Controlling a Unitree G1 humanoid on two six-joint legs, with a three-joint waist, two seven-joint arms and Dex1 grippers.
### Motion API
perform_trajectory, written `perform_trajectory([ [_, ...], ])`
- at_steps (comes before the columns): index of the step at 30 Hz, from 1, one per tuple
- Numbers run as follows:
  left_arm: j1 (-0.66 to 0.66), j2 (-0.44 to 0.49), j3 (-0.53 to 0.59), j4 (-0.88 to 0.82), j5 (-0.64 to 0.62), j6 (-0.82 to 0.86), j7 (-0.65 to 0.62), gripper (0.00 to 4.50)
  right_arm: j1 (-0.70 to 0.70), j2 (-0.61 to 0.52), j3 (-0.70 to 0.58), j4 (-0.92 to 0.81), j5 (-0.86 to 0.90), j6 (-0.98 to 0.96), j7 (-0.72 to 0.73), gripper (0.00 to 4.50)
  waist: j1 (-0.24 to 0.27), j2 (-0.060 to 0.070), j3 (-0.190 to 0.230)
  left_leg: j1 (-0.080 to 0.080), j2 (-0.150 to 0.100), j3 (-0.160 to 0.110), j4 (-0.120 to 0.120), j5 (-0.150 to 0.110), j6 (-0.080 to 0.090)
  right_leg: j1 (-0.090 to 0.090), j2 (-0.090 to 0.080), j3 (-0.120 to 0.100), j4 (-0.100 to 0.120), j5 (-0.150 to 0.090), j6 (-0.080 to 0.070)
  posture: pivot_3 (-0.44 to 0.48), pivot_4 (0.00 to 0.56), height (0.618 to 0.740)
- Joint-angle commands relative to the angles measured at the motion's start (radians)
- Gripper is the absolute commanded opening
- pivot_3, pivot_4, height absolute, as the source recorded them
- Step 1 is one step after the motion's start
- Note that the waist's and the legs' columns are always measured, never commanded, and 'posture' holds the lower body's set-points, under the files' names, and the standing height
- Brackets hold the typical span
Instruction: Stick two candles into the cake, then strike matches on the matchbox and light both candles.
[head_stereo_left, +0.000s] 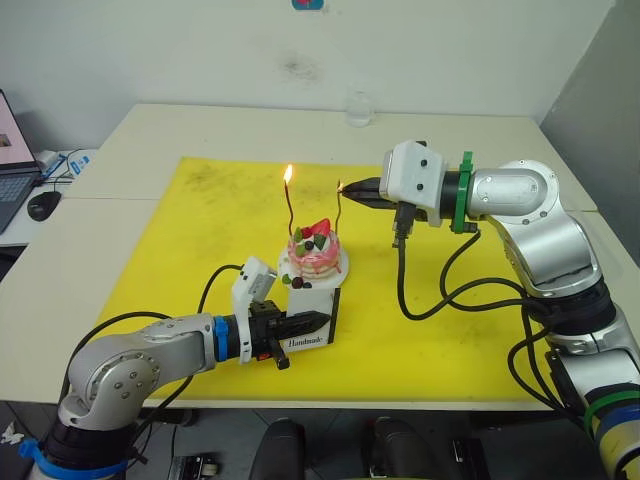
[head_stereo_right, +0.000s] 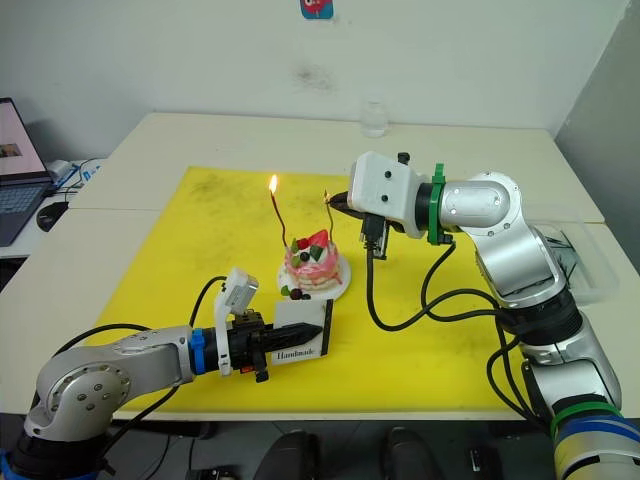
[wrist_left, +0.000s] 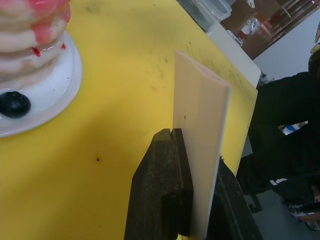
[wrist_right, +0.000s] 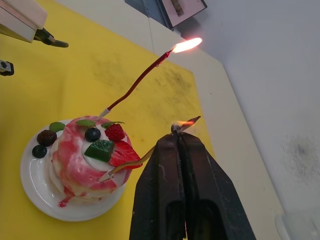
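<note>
Yellow mat (head_stereo_left: 200, 230) carries the cake (head_stereo_left: 314, 252); left claw (head_stereo_left: 318, 322) clamps the matchbox (head_stereo_left: 314, 316), right claw (head_stereo_left: 352, 187) pinches a burning match (wrist_right: 186, 123).

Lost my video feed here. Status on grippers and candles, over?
Left gripper shut on matchbox. Right gripper shut on burning match, at gold candle tip. Red candle lit. Nothing in the way.

Wall (head_stereo_left: 200, 50): plain white, faint smudge.
Tables (head_stereo_left: 200, 125): pale cream, pushed together.
Mat (head_stereo_left: 200, 260): yellow, scuffed.
Laptop (head_stereo_left: 12, 170): open, far left.
Mouse (head_stereo_left: 44, 205): dark.
Glass (head_stereo_left: 359, 108): clear, possibly a jar.
</note>
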Motion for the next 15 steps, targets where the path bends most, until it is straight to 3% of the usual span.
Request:
perform_trajectory([
  [1,-0.011,-0.006,0.001,-0.020,-0.006,-0.005,-0.013,0.00,-0.018,0.000,-0.029,-0.037,0.012,0.003,-0.013,0.03,0.000,0.000,0.000,0.000,0.000,0.000,0.000,0.000,0.000,0.000,0.000,0.000,0.000,0.000,0.000,0.000,0.150,0.729],
  [15,-0.010,-0.009,-0.001,-0.020,-0.002,-0.006,-0.014,0.00,-0.027,-0.001,-0.032,-0.047,0.020,0.016,-0.012,0.03,0.000,0.000,0.000,0.000,0.000,0.000,0.000,0.000,0.000,0.000,0.000,0.000,0.000,0.000,0.000,0.000,0.150,0.729],
])
